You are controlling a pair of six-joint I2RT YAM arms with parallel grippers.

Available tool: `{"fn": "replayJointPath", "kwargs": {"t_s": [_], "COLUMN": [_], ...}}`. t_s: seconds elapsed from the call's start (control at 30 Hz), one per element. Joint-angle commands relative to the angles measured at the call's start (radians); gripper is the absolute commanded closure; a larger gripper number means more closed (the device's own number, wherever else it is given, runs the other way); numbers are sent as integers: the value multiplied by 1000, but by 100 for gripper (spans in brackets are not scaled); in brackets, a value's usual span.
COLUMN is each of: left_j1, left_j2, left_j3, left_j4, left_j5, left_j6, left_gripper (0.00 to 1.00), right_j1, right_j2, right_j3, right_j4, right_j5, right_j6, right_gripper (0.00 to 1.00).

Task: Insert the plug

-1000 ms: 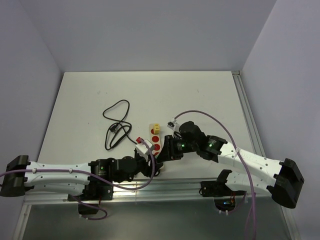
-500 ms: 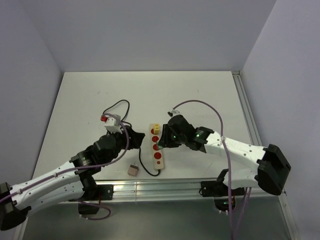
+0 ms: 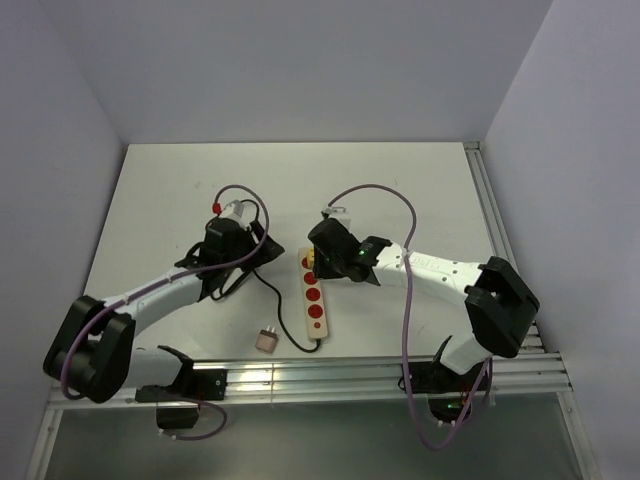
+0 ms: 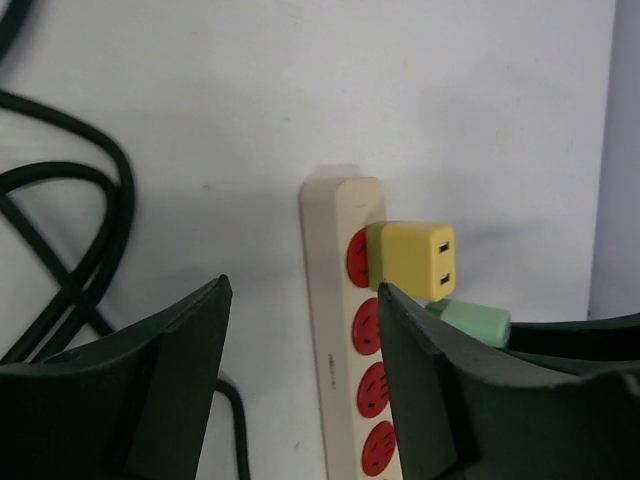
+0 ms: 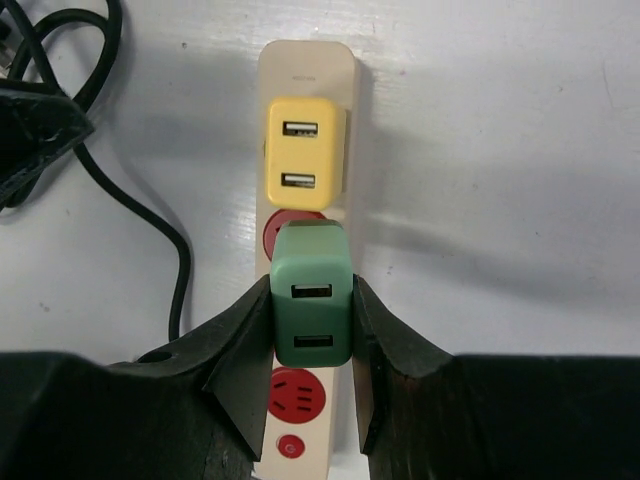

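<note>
L gripper (image 4: pixel 300 298): jaws wide, nothing held, above blk cable (image 4: pixel 95 210), facing the power strip (image 3: pixel 316 310). Small beige plug (image 3: pixel 266 340) lies loose on table (image 3: pixel 400 190), near front edge, just L of strip. Strip's far-end socket holds yellow USB adapter (image 5: pixel 305 150). Next to it, over the following red sockets: green plug (image 5: pixel 312 300), pinched btwn R gripper (image 5: pixel 312 322) jaws. Seated or not: can't tell.
</note>
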Motion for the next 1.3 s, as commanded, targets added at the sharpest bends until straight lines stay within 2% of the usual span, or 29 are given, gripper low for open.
{"fn": "replayJointPath", "kwargs": {"t_s": [0.0, 0.53, 0.87, 1.07, 1.27], "left_j1": [13, 14, 14, 16, 14], "left_j2": [71, 284, 333, 358, 404], "left_j3": [79, 161, 154, 148, 112], "left_j4": [152, 263, 318, 344, 410], "left_j5": [153, 259, 300, 323, 337], "left_j6": [-19, -44, -62, -70, -102], "left_gripper": [35, 39, 41, 41, 43], "right_j1": [6, 20, 26, 34, 66], "right_j2": [24, 76, 106, 143, 244], "right_j3": [63, 76, 86, 125, 242], "right_j4": [-14, -2, 3, -58, -186], "right_j5": [64, 26, 22, 58, 119], "right_j6": [-15, -9, -5, -9, -44], "right_gripper": [100, 100, 100, 100, 100]}}
